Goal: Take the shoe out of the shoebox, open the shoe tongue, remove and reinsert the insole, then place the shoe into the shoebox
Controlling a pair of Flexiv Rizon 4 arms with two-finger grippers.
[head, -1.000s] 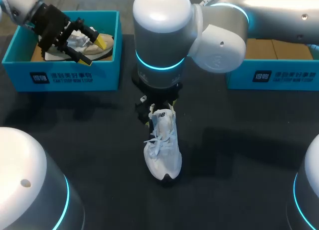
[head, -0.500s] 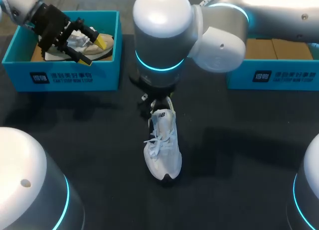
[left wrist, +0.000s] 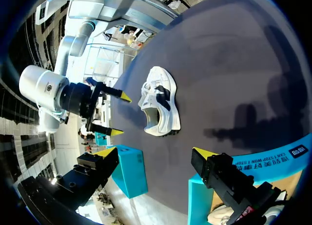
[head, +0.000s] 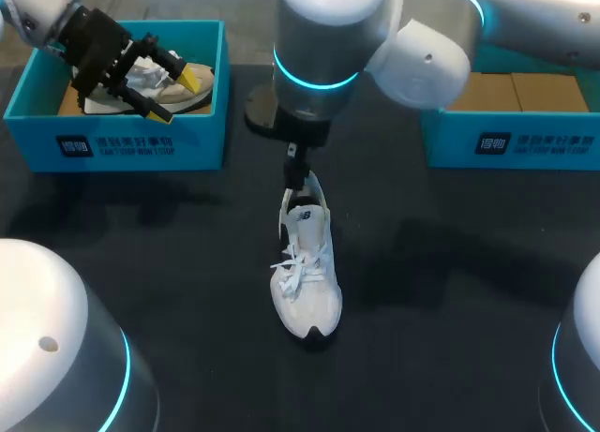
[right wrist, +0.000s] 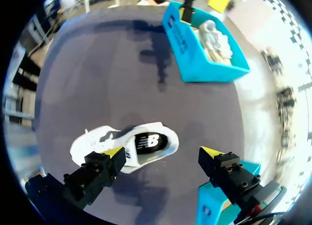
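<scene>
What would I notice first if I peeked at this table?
Probably the white shoe sitting alone in the middle of the dark table, with the open right end effector hanging above its heel. Next, the bright blue shoebox at the far left, where the left end effector hovers over another shoe.

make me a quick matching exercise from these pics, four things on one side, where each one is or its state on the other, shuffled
Things:
1. white shoe
2. beige shoe
3. right gripper
4. left gripper

Places or states:
A. lying inside the left shoebox
B. open, close to the white shoe's heel
C. standing on its sole in the middle of the table, outside any box
D. open, over the left shoebox

Pairs: 1-C, 2-A, 3-B, 4-D
</scene>
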